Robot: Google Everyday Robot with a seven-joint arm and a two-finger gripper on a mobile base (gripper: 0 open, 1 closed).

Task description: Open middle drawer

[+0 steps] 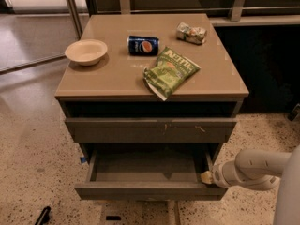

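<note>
The middle drawer (149,190) is pulled well out of the grey-brown cabinet. Its plain front faces me and its smooth grey inside (145,165) is bare. My gripper (206,176) is at the drawer's right front corner, touching the top of the right side wall just behind the front panel. The pale arm reaches in from the lower right. The front above it, with pale scratch marks (150,129), is shut. Whatever is below the open drawer is hidden by it.
On the cabinet top (117,74) are a beige bowl (86,51), a blue soda can on its side (143,45), a green chip bag (170,71) and a crumpled snack packet (191,33). Speckled floor surrounds the cabinet. A dark shelf unit stands at the right.
</note>
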